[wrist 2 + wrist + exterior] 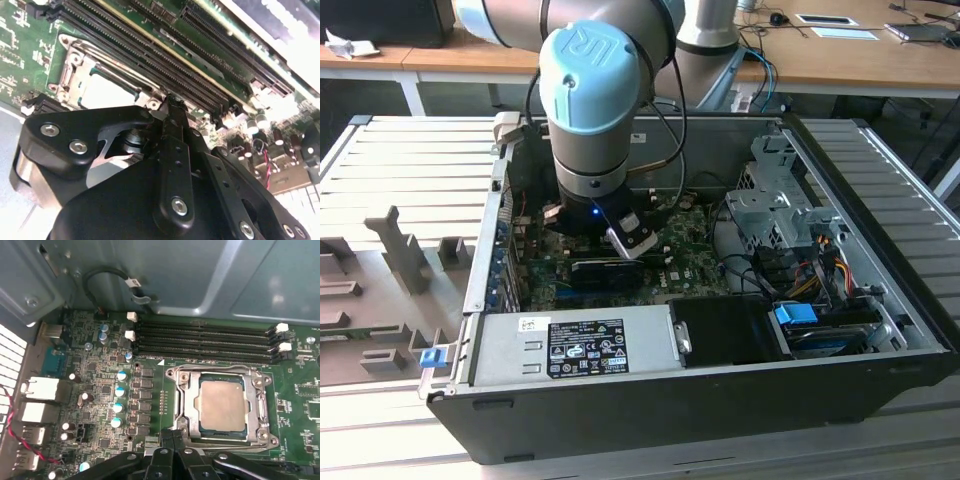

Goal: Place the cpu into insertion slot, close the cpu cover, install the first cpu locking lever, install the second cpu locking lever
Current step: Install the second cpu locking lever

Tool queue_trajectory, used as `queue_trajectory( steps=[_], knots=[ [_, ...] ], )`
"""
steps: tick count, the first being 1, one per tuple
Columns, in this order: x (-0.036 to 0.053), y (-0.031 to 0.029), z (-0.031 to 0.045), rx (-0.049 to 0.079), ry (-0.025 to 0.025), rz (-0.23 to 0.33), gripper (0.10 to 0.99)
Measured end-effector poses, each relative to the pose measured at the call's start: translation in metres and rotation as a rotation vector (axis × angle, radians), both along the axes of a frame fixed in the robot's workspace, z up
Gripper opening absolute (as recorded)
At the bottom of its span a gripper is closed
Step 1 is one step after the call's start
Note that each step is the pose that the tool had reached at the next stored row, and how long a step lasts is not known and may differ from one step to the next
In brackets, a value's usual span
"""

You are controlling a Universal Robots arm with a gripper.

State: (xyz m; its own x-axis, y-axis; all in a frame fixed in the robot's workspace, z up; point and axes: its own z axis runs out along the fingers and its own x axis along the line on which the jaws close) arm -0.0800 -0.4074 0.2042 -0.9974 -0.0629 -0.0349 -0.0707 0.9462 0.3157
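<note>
The cpu (222, 406) already lies flat in the insertion slot (186, 405), and the cpu cover (220, 374) is down around it as a metal frame. In the exterior view's left half of the open computer case (880, 395), the gripper (173, 434) hangs just beside the socket's near edge, its fingers together with nothing between them. I judge the chip light, stiff and fragile; it should be held only by its edges. The cover is thin springy metal and the thin wire levers are best pushed at their ends. A white label (588, 347) on the power supply carries print, which I do not read off
</note>
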Motion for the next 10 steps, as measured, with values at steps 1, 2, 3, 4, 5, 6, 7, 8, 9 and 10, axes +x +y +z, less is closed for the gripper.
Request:
queue_trajectory(
  steps=[1,2,3,4,5,6,7,8,9,10],
  knots=[
    [0.0001,0.0003,0.0024,-0.002,0.0030,0.000,0.106],
    [0.0001,0.0003,0.0045,-0.004,0.0048,0.000,0.106],
    [0.0001,0.0003,0.0064,-0.004,0.0050,0.000,0.106],
    [0.0001,0.0003,0.0078,-0.004,0.0052,0.000,0.106],
    [0.0001,0.0003,0.0093,-0.004,0.0057,0.000,0.106],
    [0.0001,0.0004,0.0103,-0.004,0.0063,0.000,0.106],
    [0.0001,0.0003,0.0119,-0.004,0.0075,0.000,0.106],
    [0.0002,0.0004,0.0130,-0.005,0.0087,0.000,0.106],
    [0.0002,0.0003,0.0142,-0.005,0.0088,0.000,0.106],
    [0.0002,0.0004,0.0154,-0.005,0.0087,0.000,0.106]
  ],
)
